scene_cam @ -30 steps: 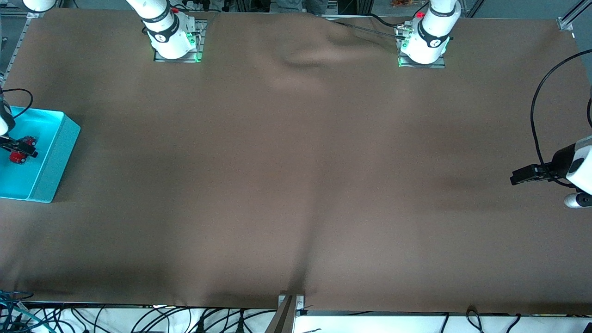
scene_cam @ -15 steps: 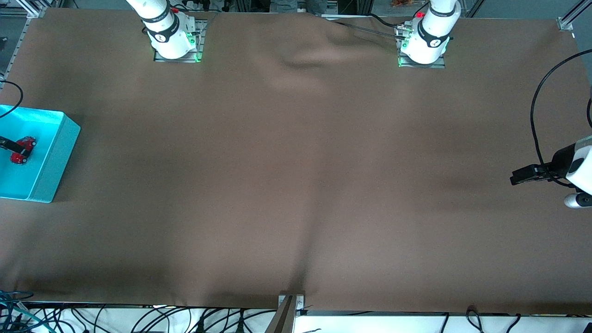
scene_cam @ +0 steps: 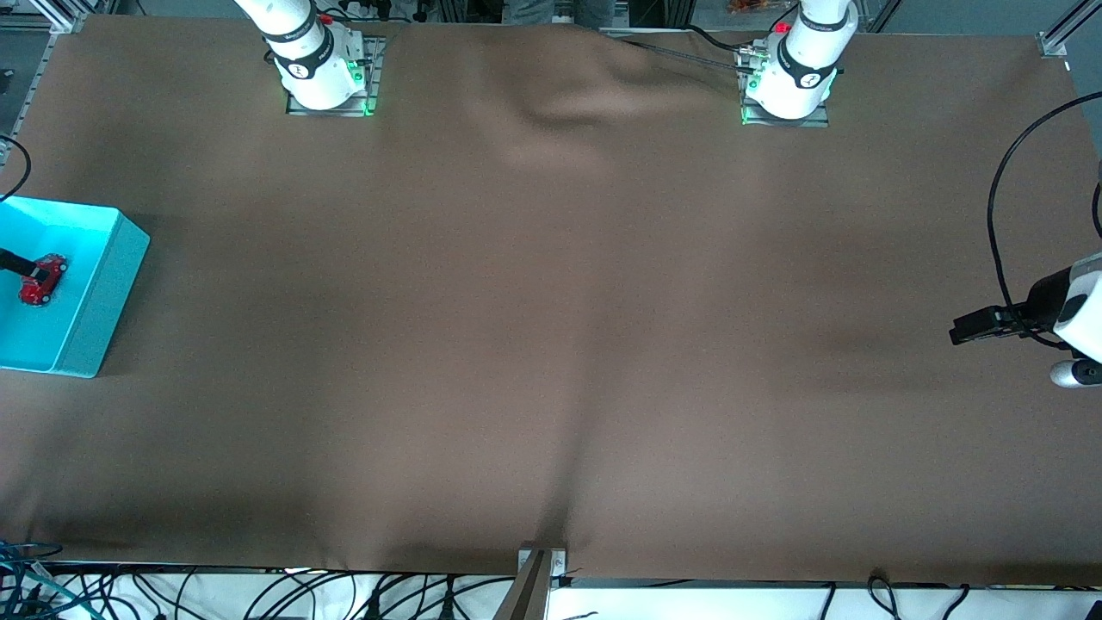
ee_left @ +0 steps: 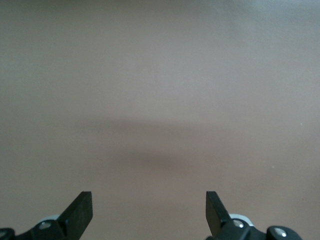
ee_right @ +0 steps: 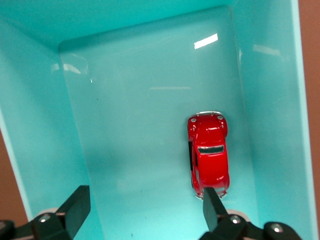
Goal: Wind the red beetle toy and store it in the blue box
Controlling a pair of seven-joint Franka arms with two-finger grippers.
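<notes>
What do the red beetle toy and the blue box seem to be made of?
Red beetle toy: glossy painted metal or hard plastic; its rounded roof shines, but which cannot be told.
Blue box: probably smooth moulded plastic, semi-glossy; bright light reflections show on its floor and walls.

A robotics lab: bolted arm bases (scene_cam: 323, 73), brown-covered table (scene_cam: 551, 344), loose cables (scene_cam: 258, 594).

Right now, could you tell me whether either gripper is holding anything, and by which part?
Nothing is held. The right gripper hangs open over the blue box, with the red beetle toy lying free on its floor. The left gripper is open over bare table.
</notes>
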